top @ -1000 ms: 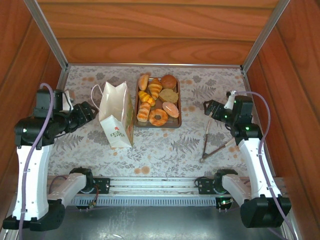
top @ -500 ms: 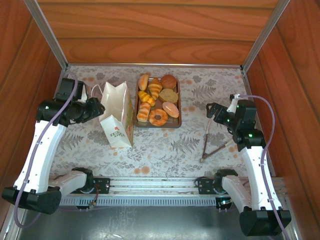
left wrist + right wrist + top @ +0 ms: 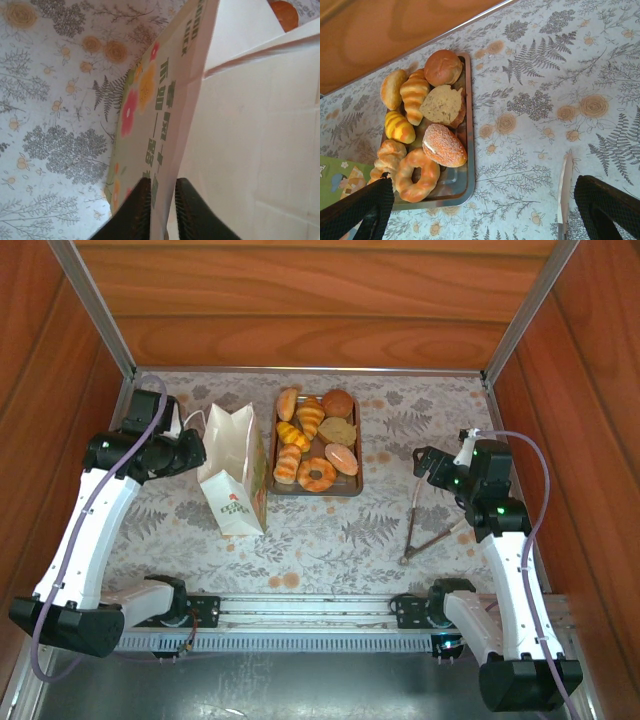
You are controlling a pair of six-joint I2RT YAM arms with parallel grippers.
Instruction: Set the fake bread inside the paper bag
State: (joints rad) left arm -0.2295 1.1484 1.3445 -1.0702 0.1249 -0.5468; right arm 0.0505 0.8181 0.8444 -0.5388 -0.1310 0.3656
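Top: paper bag [image 3: 235, 475] upright just left of tray [image 3: 318, 493] holding fake bread [image 3: 315, 440], left gripper [image 3: 195, 452] at bag's left rim; left wrist: jaws narrow, pinching bag wall; right wrist: right gripper [image 3: 484, 185] spread wide, empty.

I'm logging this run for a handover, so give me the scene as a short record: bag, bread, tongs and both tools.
paper bag: upright, left of the tray
fake bread: eight pieces, all on the tray
tongs: lying on the table, right of the tray
left tool: closed on the bag's side wall
right tool: open, empty, above the table between tray and tongs
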